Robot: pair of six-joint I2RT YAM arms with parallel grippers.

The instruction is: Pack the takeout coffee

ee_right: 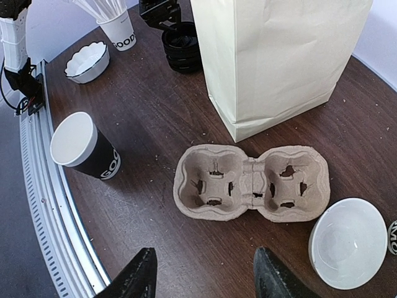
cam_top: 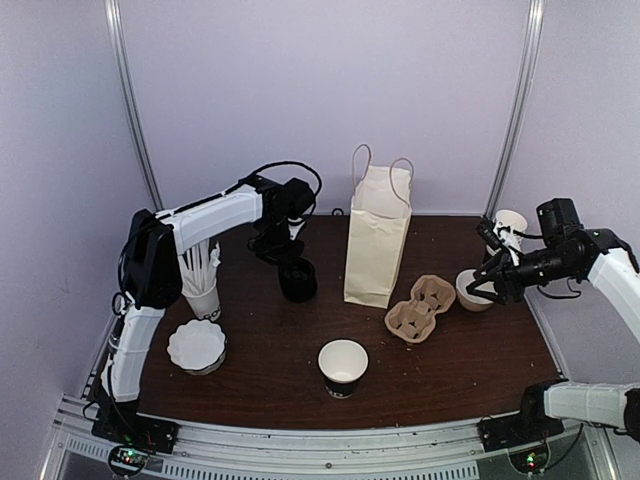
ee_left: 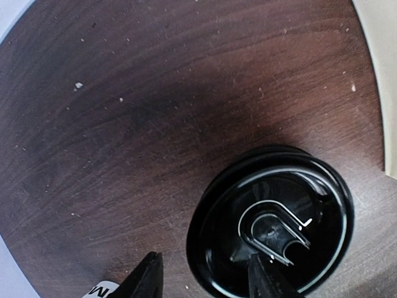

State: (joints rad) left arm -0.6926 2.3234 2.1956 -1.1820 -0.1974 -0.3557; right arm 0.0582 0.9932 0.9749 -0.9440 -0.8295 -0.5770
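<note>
A stack of black cup lids stands on the table left of the tall cream paper bag (cam_top: 377,240). My left gripper (cam_top: 278,250) hovers just above it and is open. In the left wrist view my left gripper (ee_left: 208,279) has one finger over the stack and the other over bare wood to the stack's left, touching nothing. My right gripper (cam_top: 487,282) hangs open and empty at the right, above the table near the cardboard cup carrier (ee_right: 251,183). The stack (ee_right: 181,46) also shows far off in the right wrist view.
A lidless dark cup with a white inside (cam_top: 343,367) stands at the front centre. A white cup of straws (cam_top: 203,290) and a white fluted bowl (cam_top: 196,346) are at the left. A white bowl (ee_right: 347,242) lies right of the carrier, and a white cup (cam_top: 510,228) stands behind my right gripper.
</note>
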